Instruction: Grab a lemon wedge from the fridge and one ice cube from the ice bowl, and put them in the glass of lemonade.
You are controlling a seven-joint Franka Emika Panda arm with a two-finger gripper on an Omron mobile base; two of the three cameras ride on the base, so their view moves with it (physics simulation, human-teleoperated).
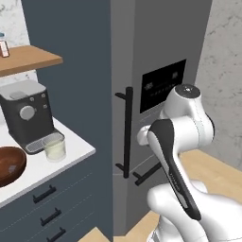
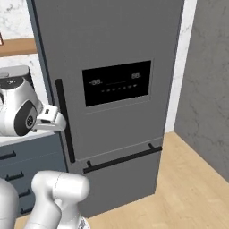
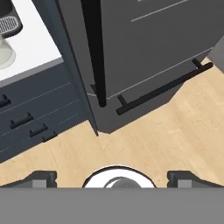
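Note:
The tall grey fridge (image 1: 160, 56) (image 2: 112, 44) (image 3: 144, 39) stands shut, so the lemon wedge is hidden. Its long black vertical handle (image 1: 127, 132) (image 2: 65, 120) (image 3: 94, 52) runs down the door's left edge. My gripper (image 3: 114, 177) is open, fingertips (image 3: 41, 177) wide apart with nothing between them. The hand (image 2: 51, 117) hangs in front of the handle, apart from it. On the white counter stands the glass of lemonade (image 1: 54, 148) (image 3: 5, 52). Left of the glass sits the dark reddish-brown ice bowl (image 1: 8, 164).
A dark coffee machine (image 1: 26, 113) stands behind the glass, under a wooden shelf (image 1: 28, 59). Dark drawers (image 1: 45, 194) fill the counter's front. A horizontal black handle (image 2: 120, 159) crosses the fridge's lower drawer. A grey wall (image 2: 205, 89) closes the right side above wooden floor (image 2: 179, 192).

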